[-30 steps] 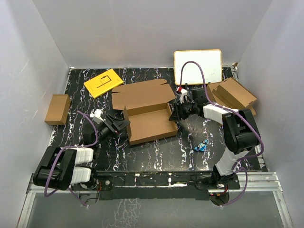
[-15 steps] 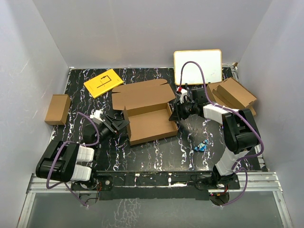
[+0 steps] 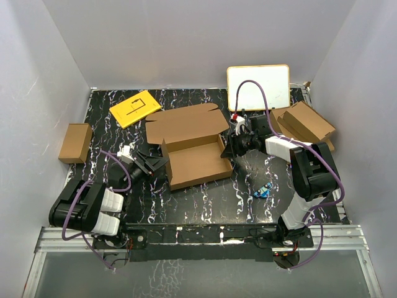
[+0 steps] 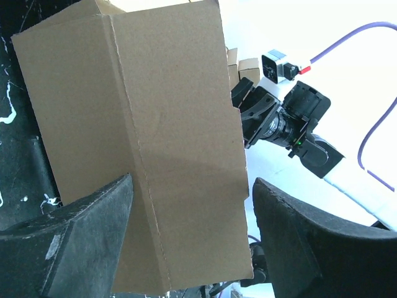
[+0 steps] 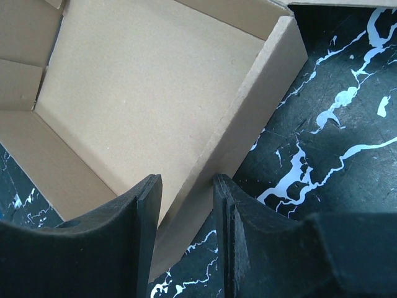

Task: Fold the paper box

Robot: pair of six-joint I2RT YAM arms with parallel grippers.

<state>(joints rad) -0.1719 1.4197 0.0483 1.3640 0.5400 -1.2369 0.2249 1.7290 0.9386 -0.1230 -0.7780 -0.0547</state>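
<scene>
The paper box (image 3: pixel 192 146) lies in the middle of the table, a shallow brown cardboard tray with its lid panel folded back flat behind it. My left gripper (image 3: pixel 152 162) is at the box's left end. In the left wrist view it (image 4: pixel 193 186) stands open, with a raised cardboard flap (image 4: pixel 155 124) between its wide-spread fingers and a gap at the right finger. My right gripper (image 3: pixel 228 144) is at the box's right end. In the right wrist view it (image 5: pixel 186 183) straddles the box's right side wall (image 5: pixel 248 118), one finger inside and one outside, partly open.
A flat yellow card (image 3: pixel 134 108) lies at the back left and a small brown box (image 3: pixel 75 143) at the left edge. A white board (image 3: pixel 258 87) leans at the back. Stacked cardboard pieces (image 3: pixel 304 124) sit at the right. A small blue object (image 3: pixel 263 190) lies near the right arm.
The left arm's elbow has swung forward and its gripper has stayed at the box's left flap. The box and the right arm have not moved.
</scene>
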